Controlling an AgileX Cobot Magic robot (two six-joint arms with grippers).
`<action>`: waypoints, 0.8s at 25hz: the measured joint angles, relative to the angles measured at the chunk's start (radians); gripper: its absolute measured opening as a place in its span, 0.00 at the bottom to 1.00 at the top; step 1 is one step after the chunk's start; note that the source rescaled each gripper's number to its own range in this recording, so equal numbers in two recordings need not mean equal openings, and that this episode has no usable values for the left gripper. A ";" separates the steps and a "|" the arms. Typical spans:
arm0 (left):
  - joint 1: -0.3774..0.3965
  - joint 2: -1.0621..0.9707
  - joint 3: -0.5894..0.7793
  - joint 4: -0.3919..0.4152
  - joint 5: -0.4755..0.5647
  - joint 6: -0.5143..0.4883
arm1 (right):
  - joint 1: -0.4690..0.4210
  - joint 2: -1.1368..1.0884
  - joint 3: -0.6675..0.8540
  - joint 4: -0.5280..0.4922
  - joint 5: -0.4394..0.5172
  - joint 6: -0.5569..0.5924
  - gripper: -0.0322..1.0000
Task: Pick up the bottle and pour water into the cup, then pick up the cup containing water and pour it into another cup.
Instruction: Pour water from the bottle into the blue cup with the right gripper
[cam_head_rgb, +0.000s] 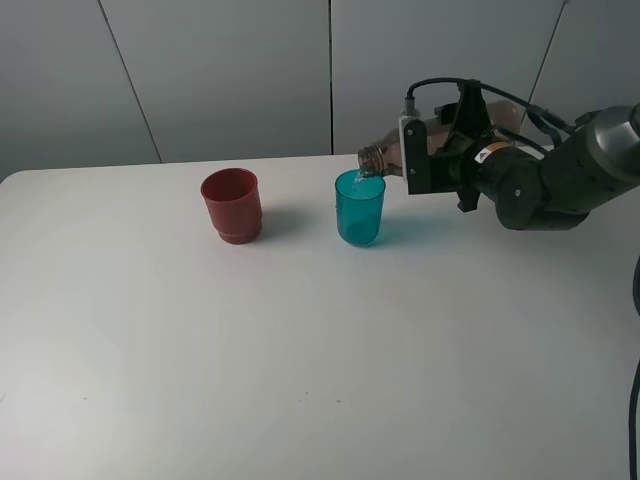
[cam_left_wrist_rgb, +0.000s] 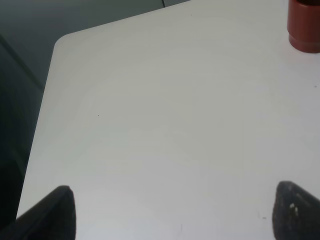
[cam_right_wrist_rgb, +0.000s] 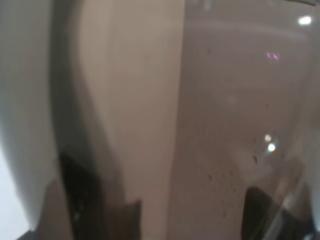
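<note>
My right pincer (cam_head_rgb: 418, 155) clamps the bottle (cam_head_rgb: 380, 158), tipped over the teal cup (cam_head_rgb: 360, 212); left pincer (cam_left_wrist_rgb: 175, 215) open; pouring into the red cup (cam_head_rgb: 232, 205) remains

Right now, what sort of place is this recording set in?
Probably a robot lab test bench: a bare white table against plain grey wall panels, and a cabled robot arm tipping a bottle over a teal cup, with a red cup nearby.
</note>
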 joint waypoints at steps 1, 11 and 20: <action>0.000 0.000 0.000 0.000 0.000 0.000 | 0.000 0.000 0.000 0.000 0.000 -0.002 0.03; 0.000 0.000 0.000 0.000 0.000 0.000 | 0.000 0.000 0.000 0.015 0.000 -0.053 0.03; 0.000 0.000 0.000 0.000 0.000 0.000 | 0.000 0.000 0.000 0.015 -0.007 -0.089 0.03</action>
